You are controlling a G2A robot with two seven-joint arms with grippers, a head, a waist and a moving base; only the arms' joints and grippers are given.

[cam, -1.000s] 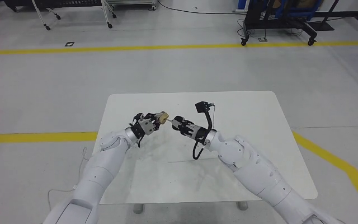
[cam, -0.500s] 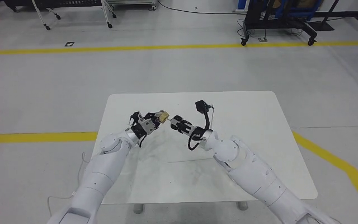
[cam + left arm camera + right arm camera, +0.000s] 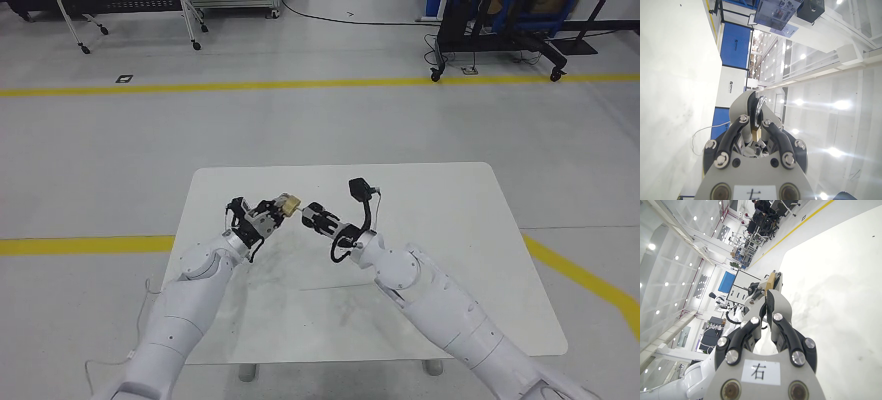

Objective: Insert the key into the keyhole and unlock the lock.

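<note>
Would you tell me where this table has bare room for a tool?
The widest bare patch of the table lies on its right, between the right arm and the right edge. The front middle, between the two arms, is bare too. It is crowded over the rear left, where the left gripper holds the lock close to the right gripper.
</note>
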